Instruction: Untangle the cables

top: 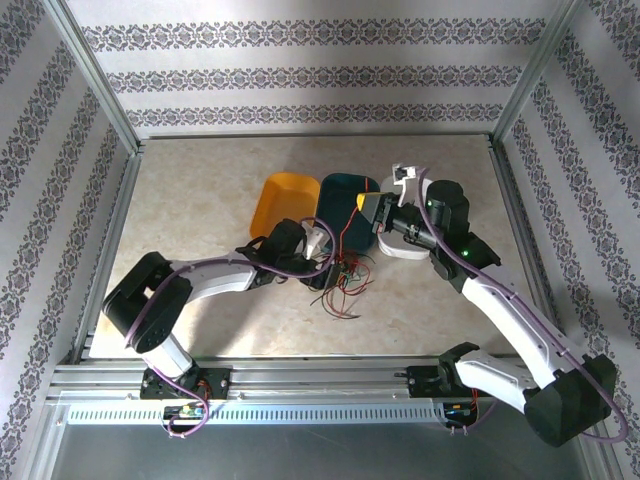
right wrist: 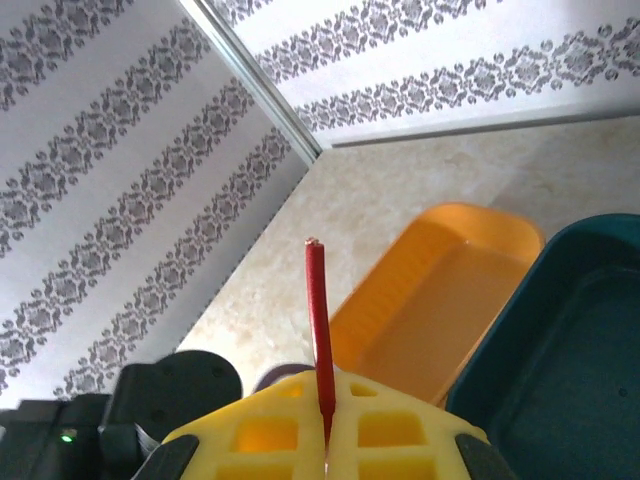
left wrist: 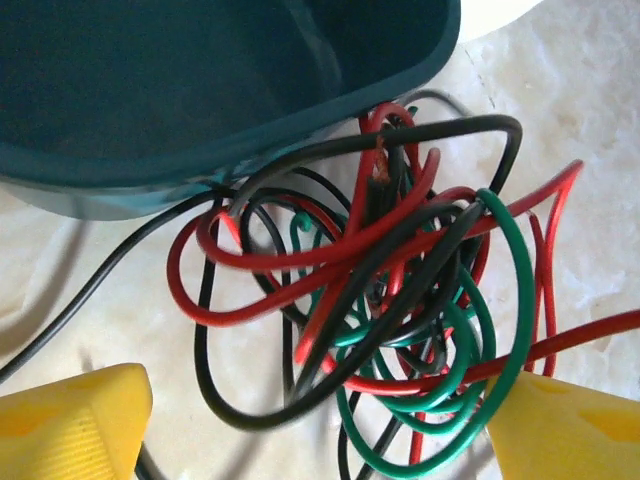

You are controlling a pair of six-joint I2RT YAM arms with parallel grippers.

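Right end effector [right wrist: 325,440] pinches a red cable [right wrist: 318,320]; left end effector [left wrist: 315,425] spread, seemingly around curly cables [left wrist: 390,290].

On beige marbled tabletop [top: 200,180], left to right: shallow orange plastic tray [top: 283,200], dark teal plastic tray [top: 345,195] touching it, white plastic tray [top: 405,252] beside that. Just in front of teal tray, on bare surface: tangled thin red, green and black wires [top: 345,280].

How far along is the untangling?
Nothing looks separated yet: the cables are one red, green and black knot beside the teal tray. In hand: the right hand pinches one red cable; the left hand hangs open over the knot. Remaining: pulling every strand free.
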